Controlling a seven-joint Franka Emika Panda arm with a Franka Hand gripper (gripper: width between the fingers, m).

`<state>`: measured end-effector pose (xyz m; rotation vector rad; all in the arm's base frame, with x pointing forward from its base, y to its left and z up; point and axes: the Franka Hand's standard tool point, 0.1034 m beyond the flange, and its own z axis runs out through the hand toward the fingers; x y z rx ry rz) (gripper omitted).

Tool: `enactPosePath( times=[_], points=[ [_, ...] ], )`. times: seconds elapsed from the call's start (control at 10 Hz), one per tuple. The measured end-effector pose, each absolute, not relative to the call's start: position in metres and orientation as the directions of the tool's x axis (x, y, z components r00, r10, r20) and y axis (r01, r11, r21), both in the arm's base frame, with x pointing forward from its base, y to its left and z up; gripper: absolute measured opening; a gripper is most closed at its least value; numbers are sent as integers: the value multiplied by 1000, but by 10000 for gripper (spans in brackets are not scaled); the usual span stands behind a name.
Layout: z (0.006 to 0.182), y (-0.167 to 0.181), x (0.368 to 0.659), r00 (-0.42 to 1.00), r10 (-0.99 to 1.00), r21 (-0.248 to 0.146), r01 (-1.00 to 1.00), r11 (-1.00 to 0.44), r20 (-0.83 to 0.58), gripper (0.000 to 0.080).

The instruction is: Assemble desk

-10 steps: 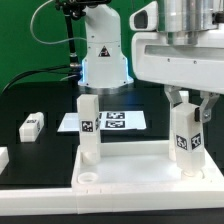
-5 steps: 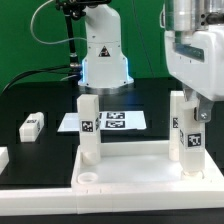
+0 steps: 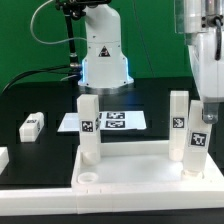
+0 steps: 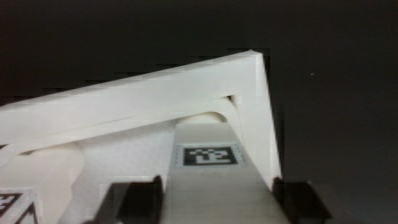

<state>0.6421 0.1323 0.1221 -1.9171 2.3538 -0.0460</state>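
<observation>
Exterior: black table (image 3: 45, 100), green backdrop (image 3: 20, 40) | tabletop (image 3: 130, 182) near centre, left leg (image 3: 88, 125) upright in it | gripper (image 3: 203, 122) clamped on held leg (image 3: 197, 155) at tabletop's right end | loose leg on table far left | Wrist: fingers (image 4: 134, 200) squeeze held leg (image 4: 214, 135) above tabletop (image 4: 143, 100) corner, dark table beyond.

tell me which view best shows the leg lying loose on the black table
The exterior view: the loose leg lies in full sight at that view's left, tag showing. The wrist view misses it, framing the tabletop corner instead.
</observation>
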Motion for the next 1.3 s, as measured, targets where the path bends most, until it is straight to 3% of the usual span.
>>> enactPosePath(
  times=[0.1, 0.2, 0.3, 0.4, 0.8, 1.1, 1.3],
  points=[
    [122, 132, 642, -193, -979, -90, -976, 199, -62, 418],
    [123, 131, 641, -90, -995, -81, -992, 94, -48, 418],
    [128, 128, 641, 90, -995, -72, -994, -88, -37, 560],
    [129, 128, 641, 265, -964, -78, -962, -263, -24, 630],
    [125, 127, 639, 537, -844, -79, -841, -535, 1, 649],
    [121, 118, 645, 860, -505, -55, -502, -863, 71, 649],
    [118, 116, 644, 901, -426, -51, -423, -905, 82, 649]
  ],
)
